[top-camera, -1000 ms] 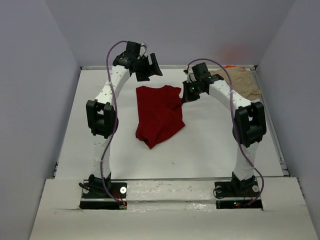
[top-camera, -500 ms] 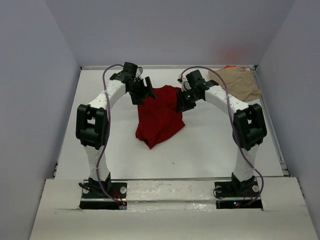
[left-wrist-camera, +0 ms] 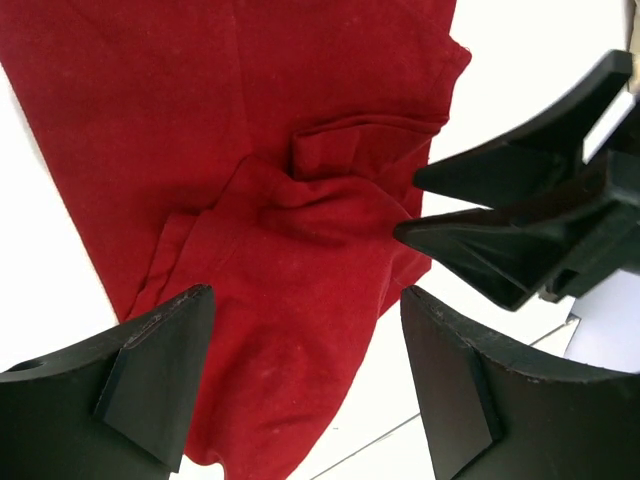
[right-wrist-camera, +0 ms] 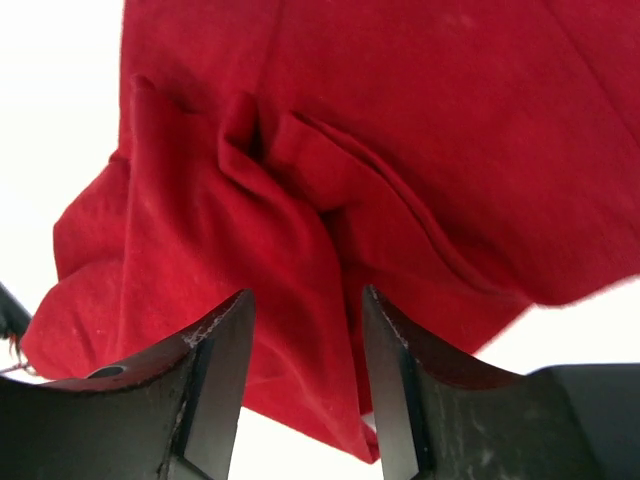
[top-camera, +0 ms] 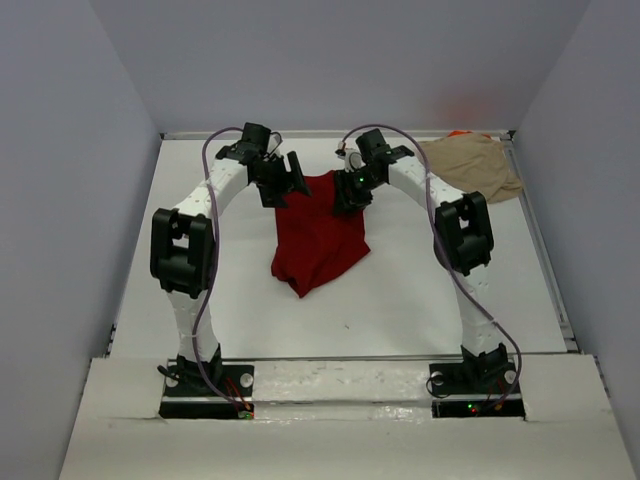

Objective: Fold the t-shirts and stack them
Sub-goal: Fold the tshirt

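A dark red t-shirt lies rumpled in the middle of the table, with creased folds near its far edge. A tan t-shirt lies bunched at the far right corner, a sliver of orange cloth behind it. My left gripper hangs open over the red shirt's far left corner. My right gripper is open just above the shirt's far right edge, folds showing between its fingers. Its black fingers also show in the left wrist view.
White table with a raised rim along the far edge and right edge. Grey walls close in on three sides. Both arm bases sit at the near edge.
My right gripper has opened and swung left over the red shirt's far edge. My left arm dropped toward the shirt's far left corner, then held still.
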